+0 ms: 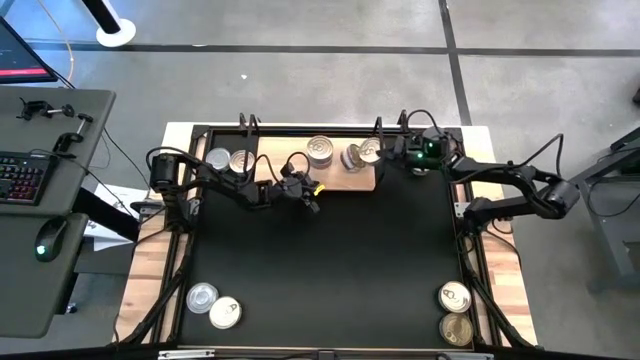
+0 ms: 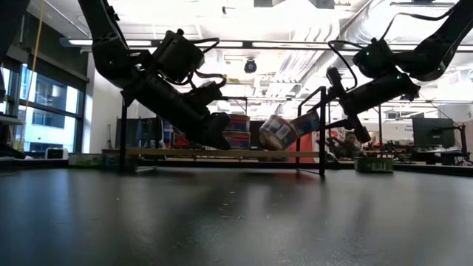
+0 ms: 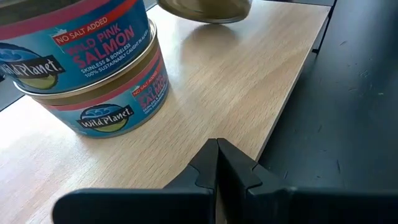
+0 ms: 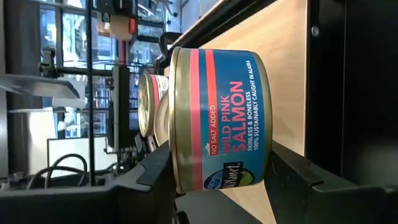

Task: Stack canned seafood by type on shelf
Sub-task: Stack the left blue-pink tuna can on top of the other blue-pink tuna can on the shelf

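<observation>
Sideways between the right claw's (image 4: 217,186) fingers sits a gripped blue-and-pink salmon tin (image 4: 221,118) with gold rims.

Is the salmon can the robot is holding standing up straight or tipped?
Tipped. The blue-and-pink round metal salmon can hangs tilted in the right tool, above the pale wooden shelf board.

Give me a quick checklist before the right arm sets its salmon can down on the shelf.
1. Right end effector gripping the held salmon can: ok.
2. Held can level: not ok, tilted in the low view.
3. Salmon stack standing on the shelf: ok, two cans.
4. Left end effector clear of the stack: ok, shut, at the shelf's edge.
5. Can centred over the stack: not ok, off to the side.
</observation>
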